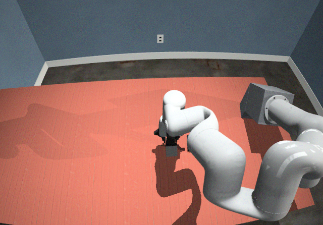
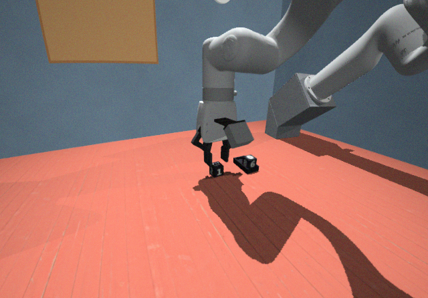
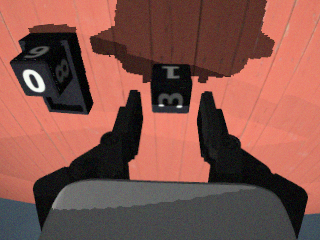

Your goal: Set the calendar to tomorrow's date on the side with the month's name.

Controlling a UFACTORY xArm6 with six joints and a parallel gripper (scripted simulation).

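I am holding my claw [image 3: 167,116] about halfway apart, fingers pointing down at the red table [image 2: 103,218], gripping nothing. Just ahead of my fingertips, centred on the gap between them, a black cube [image 3: 171,88] is standing on the table outside the tray; its top is showing a 3, one side a 1. Neither finger is touching it as far as I can see; a sliver of table is showing on each side. Farther off to my left, the black tray [image 3: 79,96] is lying flat with the second cube [image 3: 42,70] sitting in it, showing a 0 toward me.
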